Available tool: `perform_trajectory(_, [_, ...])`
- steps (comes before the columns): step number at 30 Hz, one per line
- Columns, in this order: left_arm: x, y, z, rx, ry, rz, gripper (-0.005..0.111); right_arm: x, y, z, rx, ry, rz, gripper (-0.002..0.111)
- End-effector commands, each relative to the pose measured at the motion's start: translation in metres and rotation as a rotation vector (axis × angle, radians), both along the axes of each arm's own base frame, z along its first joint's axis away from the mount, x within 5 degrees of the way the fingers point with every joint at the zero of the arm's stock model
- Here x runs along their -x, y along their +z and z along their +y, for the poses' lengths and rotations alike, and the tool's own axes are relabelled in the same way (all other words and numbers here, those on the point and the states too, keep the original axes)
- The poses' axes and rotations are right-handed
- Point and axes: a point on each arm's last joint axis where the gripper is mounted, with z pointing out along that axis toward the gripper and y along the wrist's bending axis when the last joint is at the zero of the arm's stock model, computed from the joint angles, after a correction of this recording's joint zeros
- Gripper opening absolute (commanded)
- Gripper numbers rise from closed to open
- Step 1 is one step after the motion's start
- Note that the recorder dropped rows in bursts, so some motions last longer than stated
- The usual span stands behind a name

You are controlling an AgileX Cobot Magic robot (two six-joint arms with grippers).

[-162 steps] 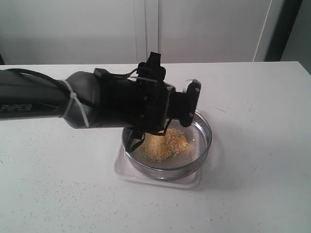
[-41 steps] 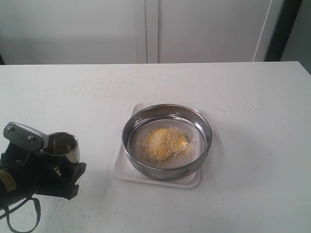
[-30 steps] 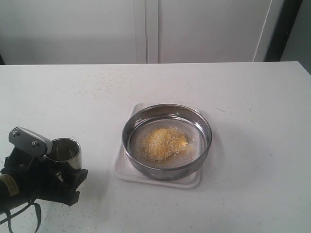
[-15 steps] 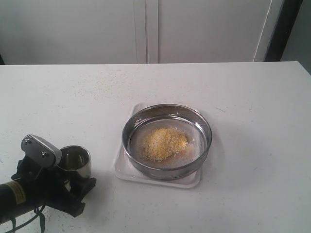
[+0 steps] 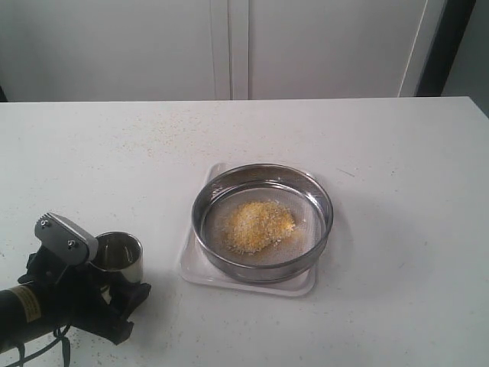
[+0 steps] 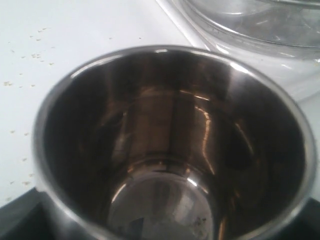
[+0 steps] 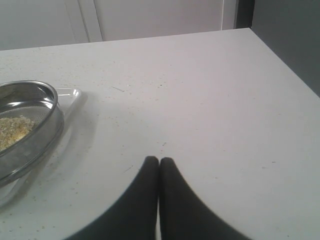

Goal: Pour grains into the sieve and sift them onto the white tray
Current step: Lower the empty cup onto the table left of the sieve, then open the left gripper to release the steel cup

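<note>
The grains point(image 5: 256, 224) lie in a yellow heap on the mesh of the sieve point(image 5: 262, 269), which rests on the white tray point(image 5: 197, 269) at mid-table. At the table's front left my left gripper point(image 5: 114, 269) is shut on a small steel cup point(image 5: 122, 254), upright and low over the table. The left wrist view looks into the cup point(image 6: 170, 150), which is empty, with the sieve point(image 6: 260, 20) just beyond it. My right gripper point(image 7: 159, 161) is shut on nothing, well above bare table to the right of the sieve point(image 7: 30, 125); it is outside the exterior view.
Stray grains point(image 5: 164, 130) speckle the table behind and to the left of the tray. White cabinet doors point(image 5: 229, 46) stand behind the table's far edge. The table's right edge point(image 7: 285, 65) runs close to my right gripper.
The left arm, earlier over the sieve, has drawn back to the front left with the cup. Over the last second the cup shifted slightly right and lower; it has barely moved since.
</note>
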Motion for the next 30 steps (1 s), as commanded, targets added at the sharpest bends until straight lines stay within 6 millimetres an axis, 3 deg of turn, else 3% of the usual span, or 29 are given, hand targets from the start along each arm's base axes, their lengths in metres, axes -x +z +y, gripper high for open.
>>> perform_trajectory(1, [0.0045,-0.0068,0.0041,-0.048,0.006,0.065,0.000,-0.0001,-0.0003,-0.0002,-0.002,-0.006,-0.014,0.000])
perform_trajectory(8, [0.0049,-0.0072,0.0040,-0.056,-0.003,0.065,0.001,-0.0001,-0.0003,-0.0002,-0.002,-0.006,-0.014,0.000])
perform_trajectory(10, [0.0060,-0.0072,0.0026,-0.072,-0.041,0.054,0.013,-0.0001,-0.0003,-0.0002,-0.002,-0.006,-0.014,0.000])
perform_trajectory(16, [0.0060,-0.0073,0.0027,-0.117,-0.078,0.021,0.078,-0.0001,-0.0003,-0.0002,-0.002,-0.006,-0.014,0.000])
perform_trajectory(18, [0.0060,-0.0074,0.0029,-0.125,-0.083,0.017,0.089,-0.0001,-0.0003,-0.0002,-0.002,-0.006,-0.014,0.000])
perform_trajectory(27, [0.0049,-0.0070,0.0053,-0.133,-0.049,0.024,0.106,-0.0001,-0.0003,-0.0002,-0.002,-0.006,-0.014,0.000])
perform_trajectory(30, [0.0049,-0.0070,0.0053,-0.134,-0.050,0.023,0.106,-0.0001,-0.0003,-0.0002,-0.002,-0.006,-0.014,0.000])
